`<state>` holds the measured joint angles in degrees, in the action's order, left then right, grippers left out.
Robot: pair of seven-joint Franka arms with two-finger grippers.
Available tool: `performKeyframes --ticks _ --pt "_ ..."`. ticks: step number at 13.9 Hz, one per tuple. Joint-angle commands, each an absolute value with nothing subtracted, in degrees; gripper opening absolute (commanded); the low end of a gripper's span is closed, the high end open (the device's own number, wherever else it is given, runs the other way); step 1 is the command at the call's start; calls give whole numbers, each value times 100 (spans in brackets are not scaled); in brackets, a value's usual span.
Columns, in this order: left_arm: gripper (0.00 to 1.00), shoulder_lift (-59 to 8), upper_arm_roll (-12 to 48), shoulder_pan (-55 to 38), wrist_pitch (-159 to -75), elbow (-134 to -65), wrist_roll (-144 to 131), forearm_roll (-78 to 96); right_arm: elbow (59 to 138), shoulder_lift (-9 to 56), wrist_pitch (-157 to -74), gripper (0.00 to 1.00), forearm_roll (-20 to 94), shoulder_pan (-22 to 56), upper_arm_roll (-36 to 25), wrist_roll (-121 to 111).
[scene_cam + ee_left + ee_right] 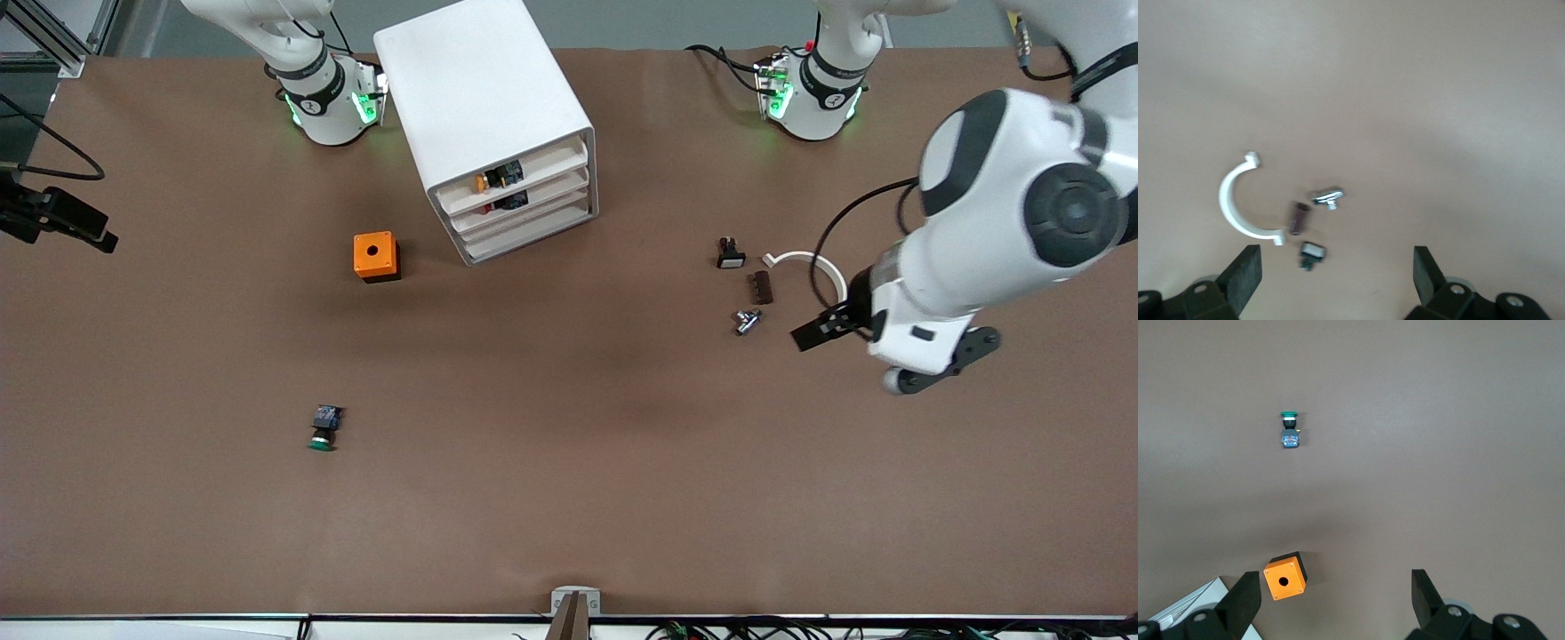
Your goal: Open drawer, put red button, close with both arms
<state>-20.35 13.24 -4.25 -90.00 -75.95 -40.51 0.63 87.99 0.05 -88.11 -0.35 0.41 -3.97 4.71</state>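
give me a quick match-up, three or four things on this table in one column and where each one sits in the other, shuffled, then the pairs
Things:
1. red button
2. green-capped button
3. orange box
4. white curved clip

Places:
A. beside the cabinet, toward the right arm's end
B. in the second drawer
C. toward the left arm's end, by the left gripper
D. alone on the table, nearest the front camera

Pairs: 1-B, 2-D, 3-A, 4-C

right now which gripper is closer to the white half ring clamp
Left. The left gripper, open, hangs just beside the white half-ring clamp at the left arm's end. The right gripper, open, is high up, away from the orange box by the cabinet.
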Motion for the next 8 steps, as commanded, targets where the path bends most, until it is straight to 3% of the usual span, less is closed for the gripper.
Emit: performKeyframes --ticks 1,8 --pt "100 -1679 1362 -177 -8746 -7761 -3482 -53 8842 -70 -8807 100 -88 114 -431 554" --pt "100 -1117 1354 413 -8508 -7787 -2041 -53 8842 -70 -8780 100 -88 114 -431 554"
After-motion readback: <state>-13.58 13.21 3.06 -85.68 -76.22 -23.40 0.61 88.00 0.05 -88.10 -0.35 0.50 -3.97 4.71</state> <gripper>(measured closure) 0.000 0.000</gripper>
